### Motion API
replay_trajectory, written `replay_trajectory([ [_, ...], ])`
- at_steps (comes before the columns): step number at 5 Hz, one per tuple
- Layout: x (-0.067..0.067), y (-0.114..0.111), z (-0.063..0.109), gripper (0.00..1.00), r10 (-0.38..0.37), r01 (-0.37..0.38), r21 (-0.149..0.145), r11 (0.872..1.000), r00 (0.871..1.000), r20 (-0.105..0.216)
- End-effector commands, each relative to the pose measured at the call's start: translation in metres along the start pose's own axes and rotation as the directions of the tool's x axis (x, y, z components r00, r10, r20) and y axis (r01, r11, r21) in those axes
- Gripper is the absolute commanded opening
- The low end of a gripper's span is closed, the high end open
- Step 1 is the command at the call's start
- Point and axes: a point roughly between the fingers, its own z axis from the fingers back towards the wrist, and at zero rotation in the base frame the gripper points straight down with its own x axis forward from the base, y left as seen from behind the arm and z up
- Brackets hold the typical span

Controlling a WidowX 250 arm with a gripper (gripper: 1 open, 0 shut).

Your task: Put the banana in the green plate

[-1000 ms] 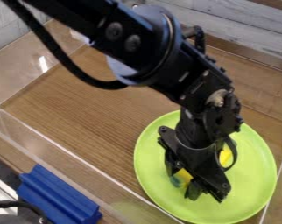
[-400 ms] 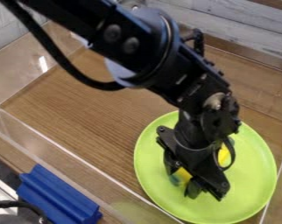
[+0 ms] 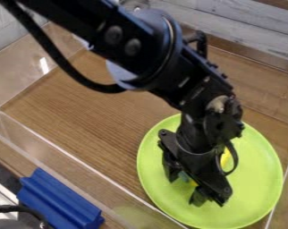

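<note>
1. Since the earlier frames the gripper (image 3: 194,182) has widened its stance over the green plate (image 3: 264,207) in the lower right of the frame; its black fingers (image 3: 174,170) now stand spread apart where they were drawn in around the fruit, while the arm itself has not shifted
2. Only slivers of the banana (image 3: 226,161) show, yellow peeking out at the right side of the gripper, low over the plate's middle; the arm hides most of it, so whether it lies flat on the plate cannot be told
3. Judged from that, the drop looks made or all but made, and what is left is a clean withdrawal
4. Risk: a finger may be touching the smooth, curved banana, so a slanted lift could drag or flick it toward the rim
5. Risk: the rim is shallow, so a rolling banana could slip over it onto the wooden table (image 3: 87,116)
6. Risk: the plate looks light, so a finger catching its surface on the way up could tip or slide it
7. A straight vertical rise, fingers kept wide, seems the safest exit
</note>
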Motion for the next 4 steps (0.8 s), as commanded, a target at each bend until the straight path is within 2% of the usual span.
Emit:
replay_trajectory([
  [1,0.011,0.004,0.014,0.00,0.014,-0.014,-0.007,1.000,0.999,0.044],
  [3,0.015,0.013,0.031,0.00,0.054,-0.054,0.000,0.999,0.998,0.043],
  [4,0.022,0.025,0.050,0.00,0.130,-0.131,0.014,0.991,0.990,0.052],
])
